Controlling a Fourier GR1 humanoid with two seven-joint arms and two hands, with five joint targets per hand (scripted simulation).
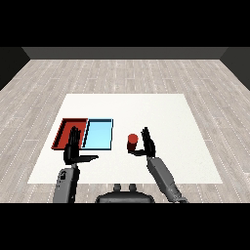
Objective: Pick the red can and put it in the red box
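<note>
The red can (pixel 132 142) stands upright on the white table (pixel 161 117), to the right of the 2 trays and apart from both of them. The right hand (pixel 148 144) is just beside the can on its right side, palm turned toward it, fingers straight and pointing up, the thumb reaching toward the can's lower part. Whether the thumb touches the can is hard to tell, but the fingers are not curled round it. The grey right forearm (pixel 163 178) runs from the lower right up to that hand.

The red tray (pixel 64 128) lies at the left part of the table, with the light blue tray (pixel 100 134) touching its right edge, the 2 side by side. The left hand (pixel 74 150) is at the near edge of the red tray, partly in front of the seam between the trays. Its fingers are straight, held together and pointing up, and its thumb sticks out to the right, holding nothing. The grey left forearm (pixel 67 183) rises from the lower left corner beneath it.

The can is well apart from the red tray, with the blue tray between them
</note>
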